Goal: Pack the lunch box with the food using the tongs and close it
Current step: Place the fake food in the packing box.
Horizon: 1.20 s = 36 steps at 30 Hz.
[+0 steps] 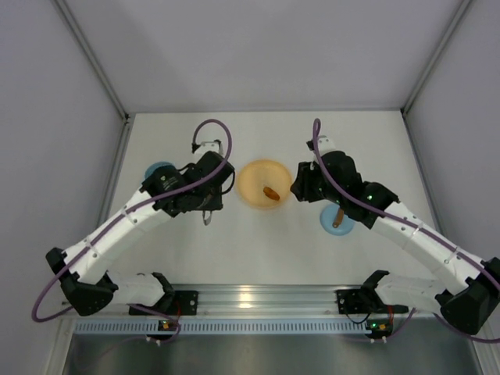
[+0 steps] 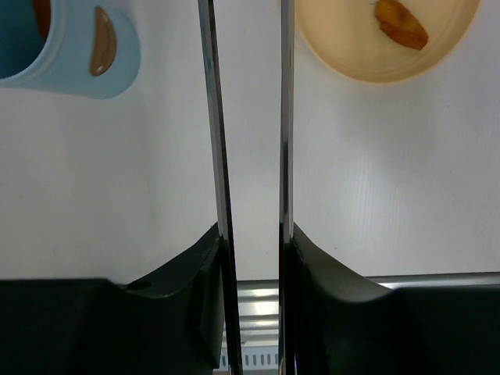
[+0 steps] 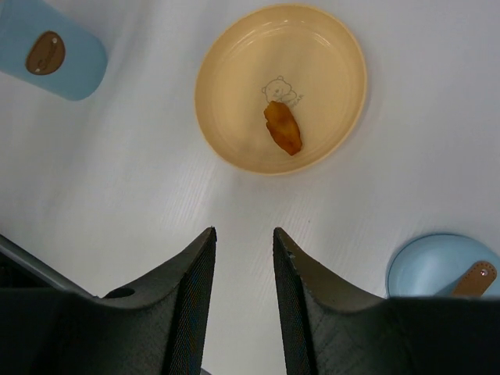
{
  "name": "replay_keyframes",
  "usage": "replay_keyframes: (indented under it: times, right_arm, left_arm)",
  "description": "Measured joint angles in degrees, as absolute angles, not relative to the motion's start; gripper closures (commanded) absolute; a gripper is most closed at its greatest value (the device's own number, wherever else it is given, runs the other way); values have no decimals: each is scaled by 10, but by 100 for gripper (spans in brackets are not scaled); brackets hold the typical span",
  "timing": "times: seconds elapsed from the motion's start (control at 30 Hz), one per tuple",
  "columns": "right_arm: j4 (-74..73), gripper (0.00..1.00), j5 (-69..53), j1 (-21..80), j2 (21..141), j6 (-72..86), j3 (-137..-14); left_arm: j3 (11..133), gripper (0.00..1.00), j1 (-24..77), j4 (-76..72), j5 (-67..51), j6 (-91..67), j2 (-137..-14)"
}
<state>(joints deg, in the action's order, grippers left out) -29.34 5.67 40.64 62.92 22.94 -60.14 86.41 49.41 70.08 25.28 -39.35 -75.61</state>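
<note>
Left wrist view: nearest the lens, the left pincer [image 2: 250, 234] is clamped on the tongs [image 2: 213, 117], one dark finger pressed against each silver blade. The blades run up and out of frame with a gap between them, so their tips cannot be seen. Beyond them the lunch box [image 2: 74, 70] stands open at upper left with an orange-brown bit [image 2: 41, 14] showing inside. At upper right the orange plate [image 2: 351, 55] carries one food piece [image 2: 400, 23].

The step in hand is probably moving the tongs to the lunch box. The tongs point between tub and plate, so the wrist should swing left, away from the plate.

In the right wrist view the right pincer [image 3: 244, 234] hangs open over the counter [image 3: 117, 172], holding nothing, near the plate. The lid [image 3: 426, 266] lies to its right. From above, the left arm [image 1: 125, 223] and right arm [image 1: 422, 234] reach forward and inward, wrists flanking the plate.
</note>
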Motion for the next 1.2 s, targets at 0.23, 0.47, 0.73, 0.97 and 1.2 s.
replay_keyframes:
  times: [0.23, 0.47, 0.73, 0.97, 1.2]
  right_arm:
    - [-292, 66, 43, 406, 647, 229, -602]
    - [-288, 66, 33, 406, 653, 229, -610]
    - [-288, 66, 29, 406, 653, 229, -610]
    - [-288, 66, 27, 406, 653, 230, -610]
    - [-288, 66, 24, 406, 653, 230, -610]
  left_arm:
    - [793, 84, 494, 757, 295, -458, -650]
    - [727, 82, 475, 773, 302, -500, -547]
    - [696, 81, 427, 780, 302, -505, -522]
    - [670, 79, 394, 781, 296, -489, -500]
    - [657, 75, 394, 780, 279, -481, -500]
